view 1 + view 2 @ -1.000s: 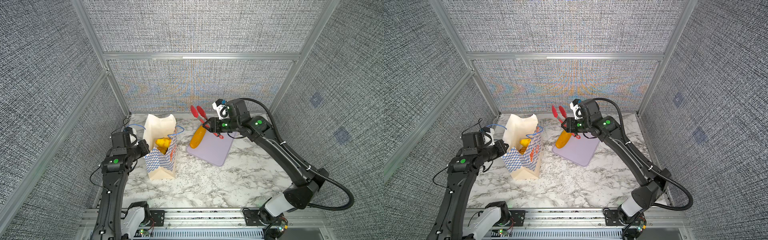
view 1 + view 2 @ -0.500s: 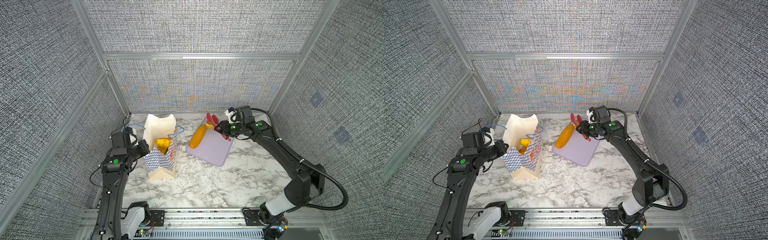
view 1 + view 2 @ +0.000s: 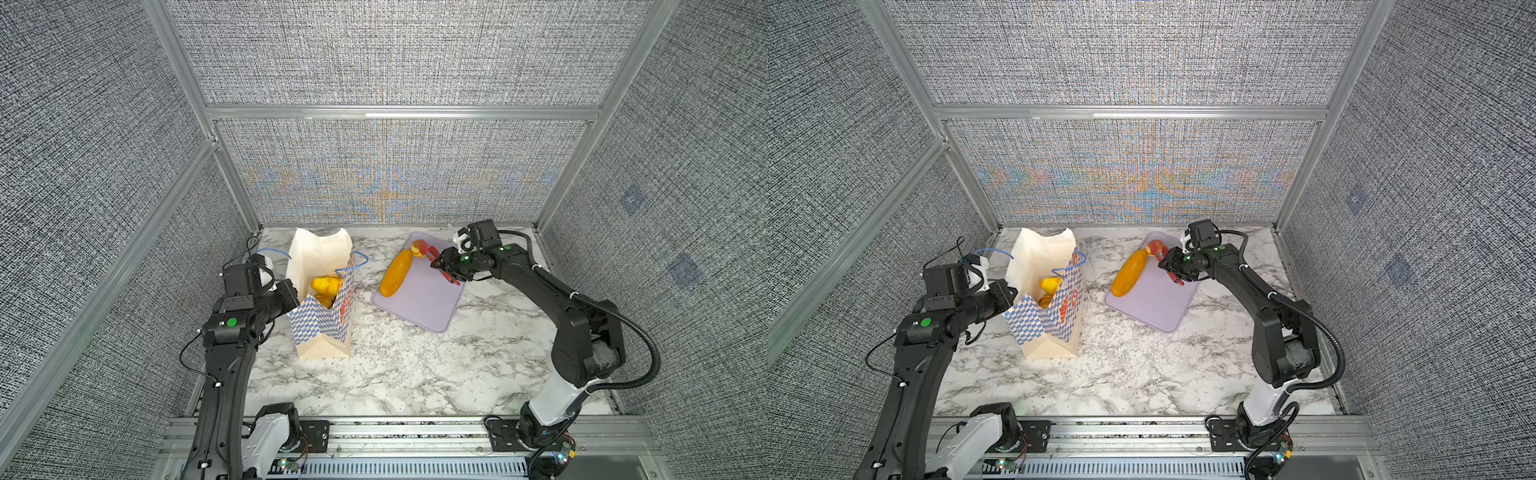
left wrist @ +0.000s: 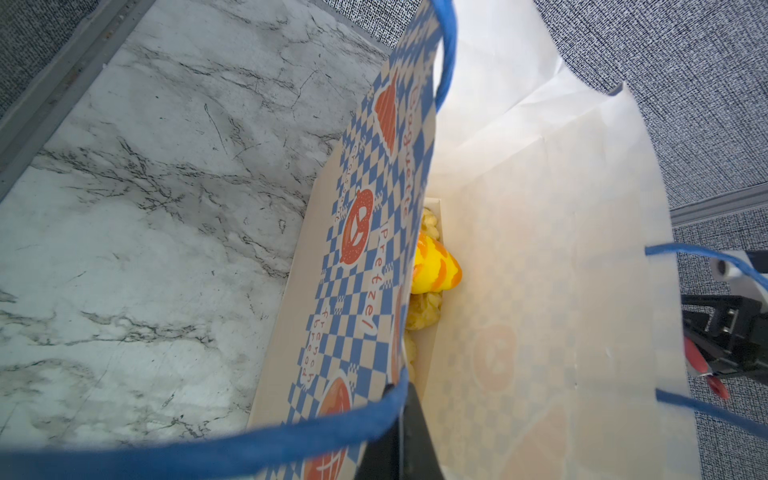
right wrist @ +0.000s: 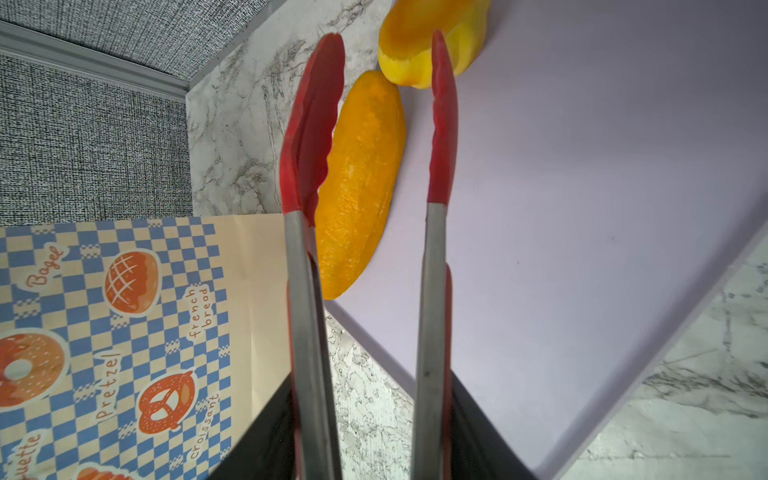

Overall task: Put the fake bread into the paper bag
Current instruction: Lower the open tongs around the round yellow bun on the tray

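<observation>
Your right gripper grips the red tongs, the long loaf lies lengthwise right beside one open tip, and your left gripper pinches the paper bag.

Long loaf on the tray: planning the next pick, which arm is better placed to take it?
Right: the right gripper holds the red tongs open by the long loaf; the left gripper pinches the paper bag.

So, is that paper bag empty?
No, partly filled: the upright paper bag shows yellow toy bread inside its open mouth; how many pieces, cannot tell.
</observation>
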